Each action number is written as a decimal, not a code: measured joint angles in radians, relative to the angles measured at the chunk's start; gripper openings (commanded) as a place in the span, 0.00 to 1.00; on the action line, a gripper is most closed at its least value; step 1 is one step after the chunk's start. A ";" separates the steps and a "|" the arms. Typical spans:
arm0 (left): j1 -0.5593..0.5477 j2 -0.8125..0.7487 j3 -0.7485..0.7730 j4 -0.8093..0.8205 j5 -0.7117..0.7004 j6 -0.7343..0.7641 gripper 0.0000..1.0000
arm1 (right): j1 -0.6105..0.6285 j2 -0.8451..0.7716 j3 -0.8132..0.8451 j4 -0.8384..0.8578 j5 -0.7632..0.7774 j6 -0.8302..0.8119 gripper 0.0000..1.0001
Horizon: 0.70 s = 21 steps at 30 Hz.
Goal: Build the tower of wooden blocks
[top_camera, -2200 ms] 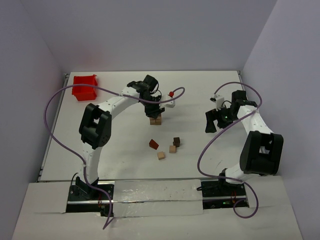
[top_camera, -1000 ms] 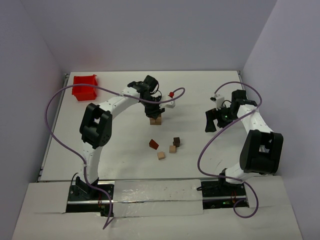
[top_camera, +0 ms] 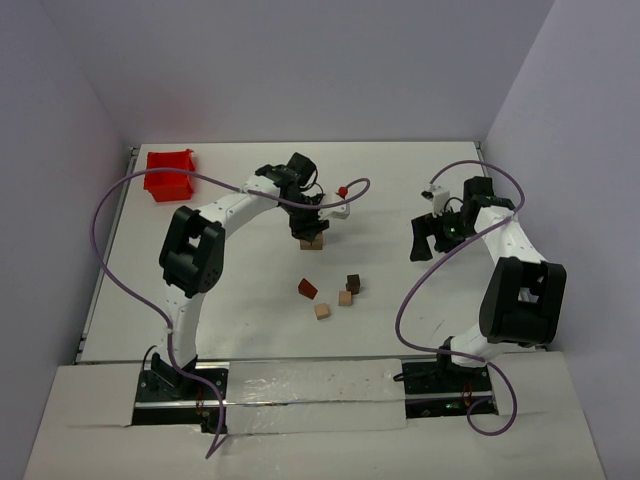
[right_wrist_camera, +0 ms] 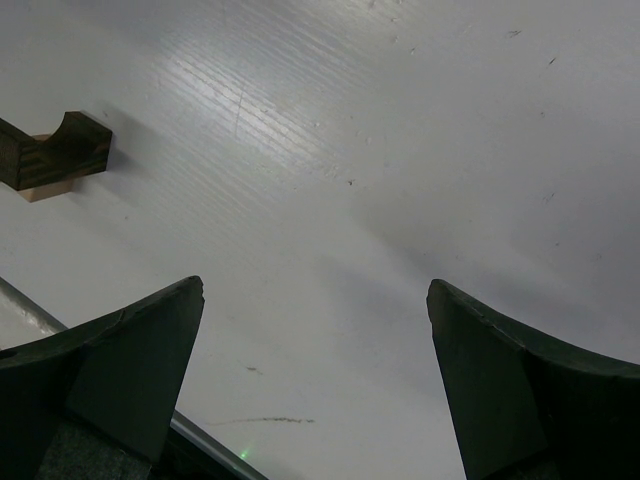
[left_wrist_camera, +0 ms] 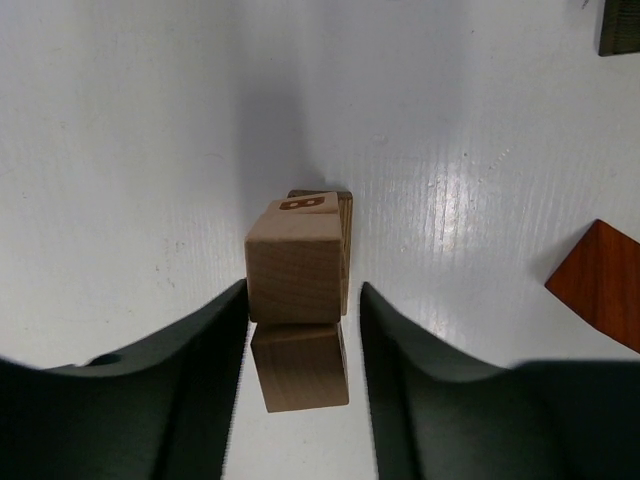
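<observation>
The tower [top_camera: 312, 241] stands mid-table, partly hidden under my left gripper [top_camera: 310, 226]. In the left wrist view a tan cube [left_wrist_camera: 295, 262] sits on another tan cube [left_wrist_camera: 300, 366], with a brown block [left_wrist_camera: 344, 232] behind them. My left gripper [left_wrist_camera: 302, 292] straddles the top cube. Its left finger is at the cube's side and a narrow gap shows on the right. A reddish-brown wedge [top_camera: 307, 289], a dark brown cube [top_camera: 353, 283] and two tan cubes [top_camera: 345, 298] [top_camera: 322, 311] lie loose nearer me. My right gripper [top_camera: 428, 240] is open and empty.
A red plastic bin [top_camera: 170, 172] stands at the far left corner. A small white piece with a red tip [top_camera: 342, 198] is fixed to my left wrist. The right wrist view shows bare table between the fingers [right_wrist_camera: 130, 360] and a dark block on a tan one [right_wrist_camera: 55, 152] at left.
My left gripper has stayed over the tower with hardly any shift. My right wrist has moved slightly. The loose blocks have not moved.
</observation>
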 measured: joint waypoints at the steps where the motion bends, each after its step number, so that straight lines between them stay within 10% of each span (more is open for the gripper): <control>1: 0.000 0.000 -0.004 0.000 0.000 0.002 0.61 | 0.000 0.000 0.000 0.000 0.000 0.000 1.00; 21: 0.001 -0.049 0.149 -0.025 -0.003 -0.038 0.99 | 0.016 0.000 0.000 0.003 0.001 0.009 1.00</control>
